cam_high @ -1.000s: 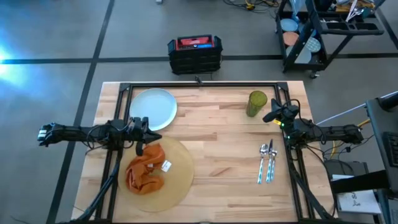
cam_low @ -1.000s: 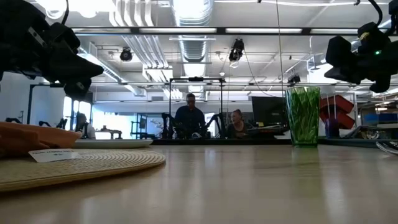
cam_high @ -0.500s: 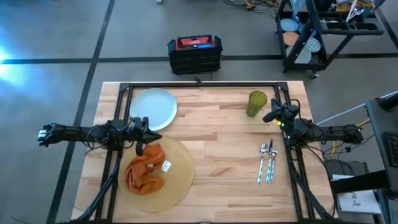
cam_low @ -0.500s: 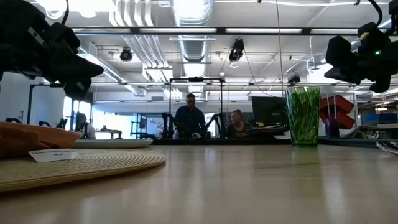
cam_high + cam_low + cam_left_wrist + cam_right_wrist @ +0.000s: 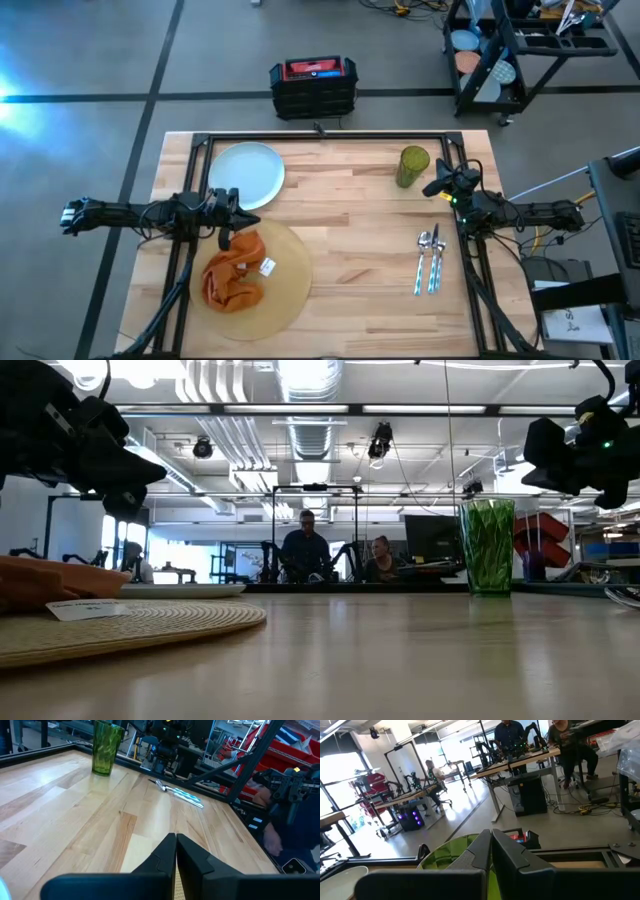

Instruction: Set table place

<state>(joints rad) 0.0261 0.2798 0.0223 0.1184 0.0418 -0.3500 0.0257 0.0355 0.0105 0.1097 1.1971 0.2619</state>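
Nothing has moved; napkin (image 5: 235,272) lies just beside the closed left jaws.

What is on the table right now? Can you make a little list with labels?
placemat: round tan placemat at the table's front left
napkin: orange napkin crumpled on the placemat
plate: pale plate at back left, off the placemat
cup: green cup upright at back right
cutlery: silver cutlery lying together on the right
left gripper: shut, above the placemat's edge
right gripper: shut, beside the cup
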